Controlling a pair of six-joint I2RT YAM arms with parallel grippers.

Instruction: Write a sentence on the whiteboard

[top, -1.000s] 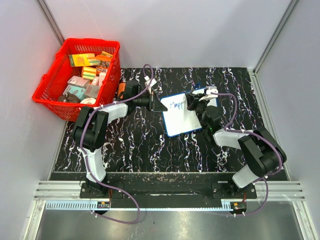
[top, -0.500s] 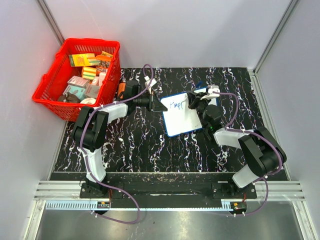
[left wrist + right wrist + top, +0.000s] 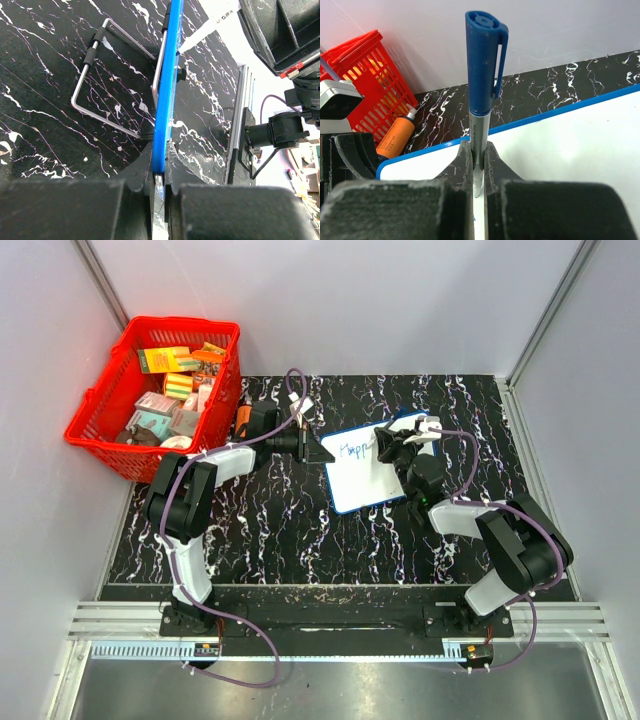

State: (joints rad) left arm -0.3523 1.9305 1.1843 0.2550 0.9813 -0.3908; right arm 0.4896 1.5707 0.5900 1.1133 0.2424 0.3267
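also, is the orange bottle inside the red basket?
No, the orange bottle lies on the table beside the red basket, outside its wall.

Left gripper [image 3: 159, 167]: arm stretched forward, jaws pinched on whiteboard [image 3: 167, 90] rim. Right gripper [image 3: 477, 170]: arm bent inward (wrist raised), jaws clamped on pen [image 3: 484, 60].

The top view looks steeply down from above and behind the arms over the whole table [image 3: 250, 540]. The left wrist view sits close behind the left gripper [image 3: 159, 172], sighting along the edge of the whiteboard [image 3: 167, 90]. The right wrist view, just behind the right gripper [image 3: 478, 172] and its pen [image 3: 482, 75], faces the same board.
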